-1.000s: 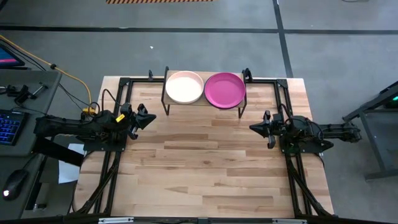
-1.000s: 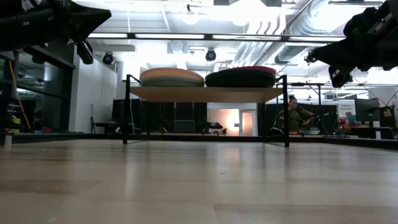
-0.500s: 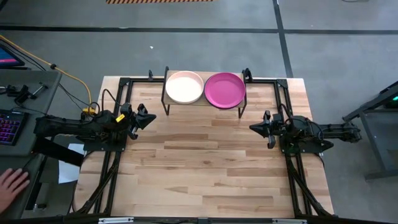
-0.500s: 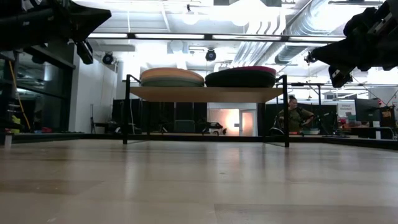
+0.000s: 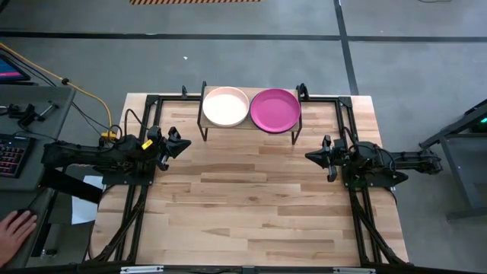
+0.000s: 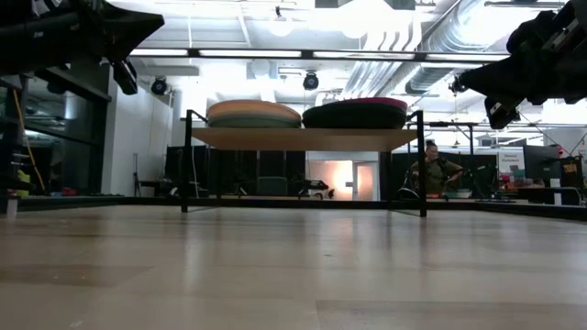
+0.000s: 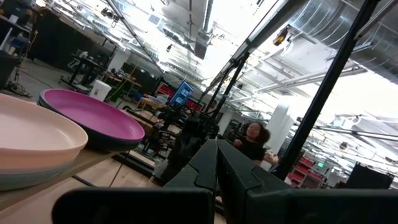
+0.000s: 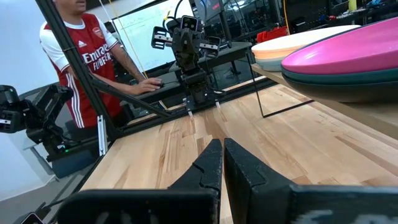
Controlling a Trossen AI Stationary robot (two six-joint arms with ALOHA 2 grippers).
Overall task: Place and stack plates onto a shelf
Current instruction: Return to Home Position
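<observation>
From above, the shelf [image 5: 249, 126] stands at the far edge of the table [image 5: 251, 198], midway across. Two stacks sit side by side on it. The peach-pink plate [image 5: 226, 106] tops the left stack and the magenta plate [image 5: 275, 110] tops the right. The left gripper [image 5: 181, 144] hangs over the table's left side and the right gripper [image 5: 310, 157] over its right. Both point inward, well apart from the shelf. A hand [image 5: 15, 227] rests off the table, beyond its left front corner.

At table height, both stacks rest on the shelf's wood top. Under the peach-pink plate lies a greenish one, possibly the light teal. Under the magenta rim is a dark mass whose layers I cannot separate. Both arms hang high in the upper corners, and a person [image 6: 435, 171] stands in the room behind.

The left wrist view shows the left gripper's fingers [image 7: 231, 177] pressed together, holding nothing, with both top plates beyond them.

The right wrist view shows the right gripper's fingers [image 8: 205, 167] likewise closed and empty. Here the magenta plate lies on a dark teal plate [image 8: 357, 76], and a person in a red shirt [image 8: 93, 62] stands behind the left arm
</observation>
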